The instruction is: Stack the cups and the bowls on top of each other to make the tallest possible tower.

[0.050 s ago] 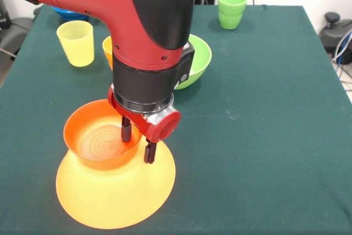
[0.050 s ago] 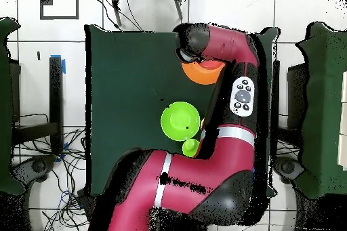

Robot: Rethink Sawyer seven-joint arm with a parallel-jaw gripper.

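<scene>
- The gripper [image 1: 137, 144] is down at the tower [image 1: 115, 182], with its two dark fingers straddling the rim of the small orange-red bowl [image 1: 99, 142]: one finger is inside the bowl, the other outside on its right wall. They look spread wide, not clamped on that rim.
- That orange-red bowl sits open side up on top of the very large translucent orange bowl [image 1: 118, 196], which is flipped upside down so it makes a wide cone-shaped base. It's at the near left part of the green table [image 1: 264, 136].
- So the tower is just two pieces at this point, big orange one below and small orange-red one above.
- The medium lime green bowl [image 1: 199, 61] sits upright further back, mostly hidden behind the arm [image 1: 143, 31]. From overhead it shows as a bright green circle [image 2: 180, 120] mid table.
- A yellow cup [image 1: 76, 43] stands upright at the back left, well apart from the tower.
- Just right of it an orange cup [image 1: 107, 48] peeks out from behind the arm; only a sliver shows.
- Two lime green cups [image 1: 232, 8] are nested together at the far edge of the table, right of centre.
- A blue bowl [image 1: 70, 12] is at the far left corner, half hidden by the arm's shoulder.
- Overhead, the arm covers most of the tower; only an orange bit [image 2: 202, 72] shows beside the wrist.
</scene>
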